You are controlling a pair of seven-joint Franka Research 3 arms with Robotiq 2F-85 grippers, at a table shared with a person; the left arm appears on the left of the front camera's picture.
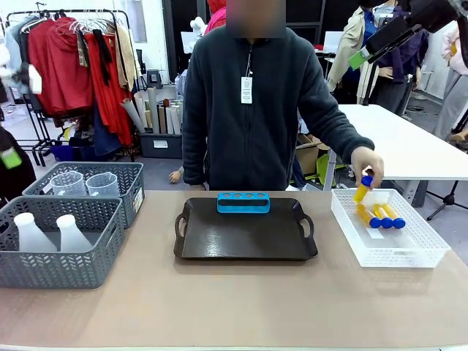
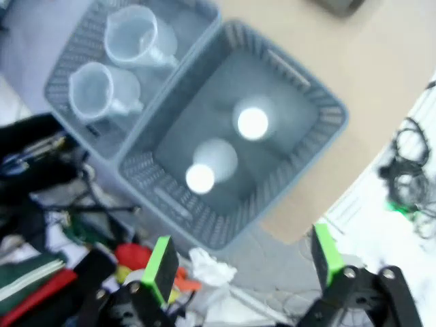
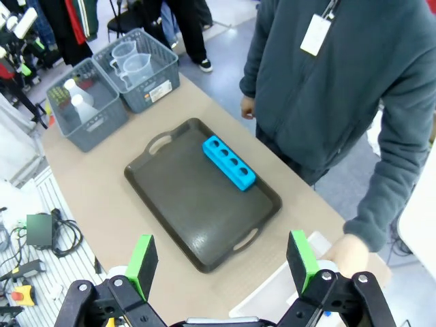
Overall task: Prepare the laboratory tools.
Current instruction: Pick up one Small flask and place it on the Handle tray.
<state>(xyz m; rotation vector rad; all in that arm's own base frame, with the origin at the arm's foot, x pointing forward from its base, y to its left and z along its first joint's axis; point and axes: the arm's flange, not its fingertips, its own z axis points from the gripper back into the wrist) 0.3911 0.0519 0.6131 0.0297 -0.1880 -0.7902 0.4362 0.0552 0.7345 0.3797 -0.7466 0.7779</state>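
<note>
Left end effector: jaws spread wide, nothing held, hung above the near grey mesh basket. Right end effector: jaws likewise apart and empty, held high to the right of the tray.

Surface: tan, shared with a person standing at the far side.

Tray: dark, handled, set mid-surface, bare apart from the rack.

Grey mesh baskets: two, touching, at the robot's left. Near grey mesh basket is nearest the left arm; far grey mesh basket stands behind it.

White mesh basket: at the robot's right, just beside the tray.

Conical flasks: two, translucent white, upright in the near grey mesh basket. From the left wrist they are seen almost mouth-on, so their long axis is judged to run close to the line of the fingers. They lie straight ahead of the open jaws, well apart from them. The left arm is judged much the nearer, and a straight descent would be called for.

Beakers: two, clear, handled, upright in the far grey mesh basket.

Rack: blue, four holes, all empty, along the tray's far edge, long axis across the surface.

Test tubes: amber, blue-capped, lying in the white mesh basket. One test tube is held tilted above it by the person's hand.

Task judged early: nothing racked yet.
</note>
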